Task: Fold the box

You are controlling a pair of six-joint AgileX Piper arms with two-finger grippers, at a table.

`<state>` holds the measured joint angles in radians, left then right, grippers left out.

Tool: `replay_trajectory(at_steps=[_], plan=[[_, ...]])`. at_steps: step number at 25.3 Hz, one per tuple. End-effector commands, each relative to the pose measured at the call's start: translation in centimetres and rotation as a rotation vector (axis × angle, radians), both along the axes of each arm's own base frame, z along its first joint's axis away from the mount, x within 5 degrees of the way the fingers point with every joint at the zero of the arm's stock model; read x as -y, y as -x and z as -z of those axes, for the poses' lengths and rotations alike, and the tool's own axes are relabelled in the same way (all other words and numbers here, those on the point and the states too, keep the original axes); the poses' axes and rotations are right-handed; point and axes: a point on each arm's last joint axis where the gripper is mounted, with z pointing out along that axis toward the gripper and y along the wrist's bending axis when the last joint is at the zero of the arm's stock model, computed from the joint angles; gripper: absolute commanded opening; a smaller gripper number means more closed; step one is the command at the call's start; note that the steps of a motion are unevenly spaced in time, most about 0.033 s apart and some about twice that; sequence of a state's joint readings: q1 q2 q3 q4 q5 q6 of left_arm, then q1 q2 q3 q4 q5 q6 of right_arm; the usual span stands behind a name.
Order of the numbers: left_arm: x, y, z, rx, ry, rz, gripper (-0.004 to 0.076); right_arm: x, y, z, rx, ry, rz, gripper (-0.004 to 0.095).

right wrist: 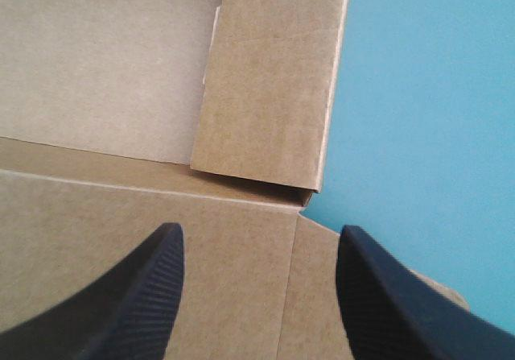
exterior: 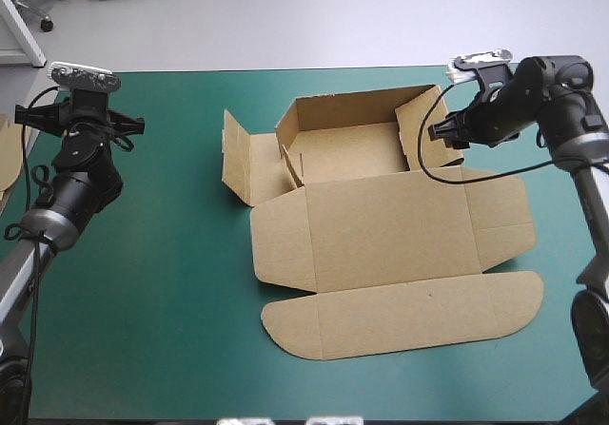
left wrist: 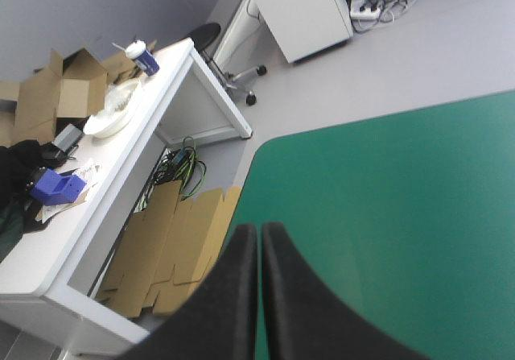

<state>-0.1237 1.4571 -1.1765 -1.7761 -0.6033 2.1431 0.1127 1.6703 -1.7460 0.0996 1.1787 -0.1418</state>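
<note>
- Right gripper [right wrist: 257, 295]: black fingers spread wide, holding nothing. It is poised over the box [exterior: 381, 235] at the right-hand corner where tray meets lid. Judged purpose: lined up to take or press the right side wall, with the jaws opened ahead of contact.
- Right side wall [right wrist: 269, 78]: raised, with its flap folded inward over the tray, directly ahead of the spread fingers. No tuck can be seen, which would explain the gripper's station here.
- Tray floor [right wrist: 105, 54]: bare board, inward of that wall.
- Back wall [exterior: 347, 111]: upright along the box's far side, already giving the tray its shape.
- Left side wall [exterior: 238, 168]: splayed outward at the box's left side, with a small tab [exterior: 291, 164] standing at its inner corner. Judged unfinished.
- Lid panel [exterior: 390, 230]: flat on the teal-green cover [exterior: 162, 282], on the box's near side, with its side flaps spread level. Lying open, it leaves the tray reachable from above.
- Front flap [exterior: 409, 316]: long strip with rounded ends, lying flat. It is the part of the box nearest the robot.
- Left gripper [left wrist: 259, 295]: black fingers pressed together to a point, empty. It sits well apart from the box, off its left side, aimed past the cover's corner. Judged parked clear so the right arm can work alone.
- Spare board [left wrist: 173, 255]: flat brown sheets beyond the cover's edge, farther from the box than the left gripper. Not part of the job in hand.
- Status: the box lies on the cover between the two grippers, far nearer the right one. Its walls are partly raised, and the folding is judged to be about halfway.
</note>
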Motion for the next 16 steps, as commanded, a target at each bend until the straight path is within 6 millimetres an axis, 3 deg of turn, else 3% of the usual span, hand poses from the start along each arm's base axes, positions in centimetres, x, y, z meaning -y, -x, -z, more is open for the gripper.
replay_trajectory(at_steps=[1,3,8,16], plan=[[0.1,1.6,-0.9,0.030,0.044,0.008,0.0006,0.1,-2.1,-0.6,0.086,0.028,0.028,0.0536],[0.0,1.9,-0.3,0.013,0.041,0.004,0.0006,-0.1,-4.3,0.6,0.071,0.039,0.018,0.0557],[-0.1,2.3,-0.6,0.022,0.042,0.004,0.0006,-0.5,-7.6,2.0,0.075,0.040,0.017,0.0622],[-0.1,2.6,-1.0,0.036,0.044,0.005,0.0006,-0.8,-10.1,5.6,0.024,0.047,0.019,0.0593]])
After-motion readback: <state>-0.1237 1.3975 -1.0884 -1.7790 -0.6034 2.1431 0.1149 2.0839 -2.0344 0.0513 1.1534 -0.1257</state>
